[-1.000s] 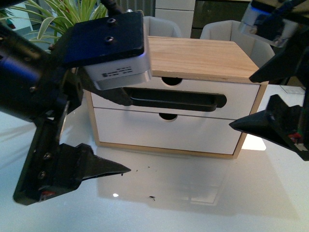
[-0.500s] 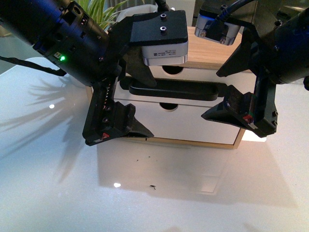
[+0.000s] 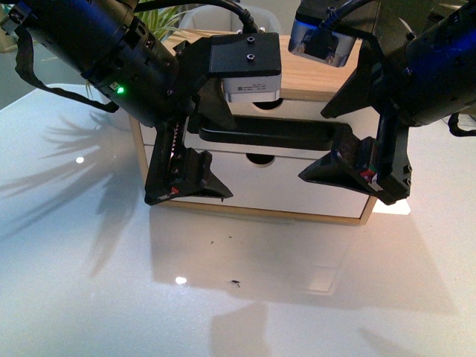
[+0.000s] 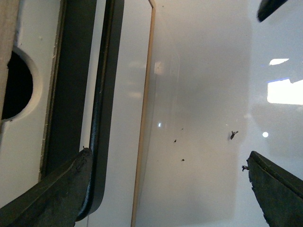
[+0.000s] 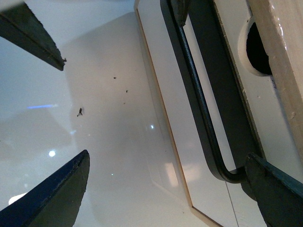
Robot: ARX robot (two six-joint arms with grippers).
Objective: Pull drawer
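In 1 s the left gripper (image 3: 223, 160) and right gripper (image 3: 314, 146) closed in — now flanking the drawer handle (image 3: 271, 135).

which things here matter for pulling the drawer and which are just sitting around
For the job: the drawer, its black bar handle, the left gripper and the right gripper, both open.
Just there: the handleless lower drawer, the plant, dark specks on the table.

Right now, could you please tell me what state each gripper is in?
Left gripper: open, holding nothing, one finger beside the drawer handle.
Right gripper: open, holding nothing, one finger at the handle's end.
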